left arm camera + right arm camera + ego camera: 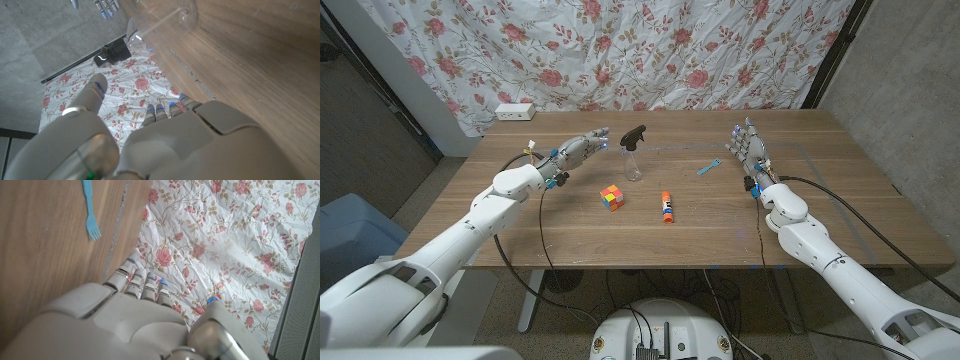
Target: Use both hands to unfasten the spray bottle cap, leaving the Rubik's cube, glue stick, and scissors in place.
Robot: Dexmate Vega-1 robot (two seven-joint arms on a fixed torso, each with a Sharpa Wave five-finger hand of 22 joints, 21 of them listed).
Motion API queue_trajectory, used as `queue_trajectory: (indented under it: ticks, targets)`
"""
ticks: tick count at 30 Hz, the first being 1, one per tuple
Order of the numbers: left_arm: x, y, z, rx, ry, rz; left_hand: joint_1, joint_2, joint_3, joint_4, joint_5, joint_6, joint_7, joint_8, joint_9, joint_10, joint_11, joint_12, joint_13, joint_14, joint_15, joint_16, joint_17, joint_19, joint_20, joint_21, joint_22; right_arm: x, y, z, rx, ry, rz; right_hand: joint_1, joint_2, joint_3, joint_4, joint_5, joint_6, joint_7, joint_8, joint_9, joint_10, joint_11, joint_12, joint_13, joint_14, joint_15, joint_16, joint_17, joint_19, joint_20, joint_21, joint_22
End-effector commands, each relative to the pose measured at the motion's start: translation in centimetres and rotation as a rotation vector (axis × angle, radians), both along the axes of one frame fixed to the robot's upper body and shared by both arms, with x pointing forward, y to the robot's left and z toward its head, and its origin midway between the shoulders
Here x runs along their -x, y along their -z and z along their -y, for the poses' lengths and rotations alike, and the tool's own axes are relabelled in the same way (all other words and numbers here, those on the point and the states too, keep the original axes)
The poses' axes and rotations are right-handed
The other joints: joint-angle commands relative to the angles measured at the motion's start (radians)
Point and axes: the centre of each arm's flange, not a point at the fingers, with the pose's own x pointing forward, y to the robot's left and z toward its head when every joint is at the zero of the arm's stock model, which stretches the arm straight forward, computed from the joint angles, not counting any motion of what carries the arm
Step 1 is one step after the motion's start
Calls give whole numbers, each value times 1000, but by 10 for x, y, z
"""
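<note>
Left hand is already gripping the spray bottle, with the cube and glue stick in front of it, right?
Not gripping: in the head view the left hand reaches toward the spray bottle with a gap between them. The cube and glue stick do lie in front.

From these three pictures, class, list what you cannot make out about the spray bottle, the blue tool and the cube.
- spray bottle: cap thread too small in head view; left wrist view crops it.
- blue tool: handle cut off in right wrist view.
- Rubik's cube: far faces hidden.
</note>
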Motion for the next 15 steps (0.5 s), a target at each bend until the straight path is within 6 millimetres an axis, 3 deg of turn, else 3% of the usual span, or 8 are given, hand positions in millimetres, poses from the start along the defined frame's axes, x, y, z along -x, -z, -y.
queue_trajectory:
  ticks: [1,15]
  targets:
    - [-9,-11,6,-160,30,-27,51,-16,15,0,3,-63,9,-2,6,-74,15,0,5,-100,30,-7,6,-72,6,0,3,3,3,-1,-16,9,0,-9,2,3,5,5,-1,-2,4,4,4,4,6,4,4,6,6,2,0,3,5,6]
    - [-12,-6,16,-251,62,-52,100,-41,19,4,2,-201,12,-8,7,-197,47,0,6,-207,59,-5,7,-207,14,-4,4,10,5,-2,-16,18,3,-21,5,1,12,6,-2,-2,4,4,4,5,6,4,2,6,8,3,-5,3,5,6]
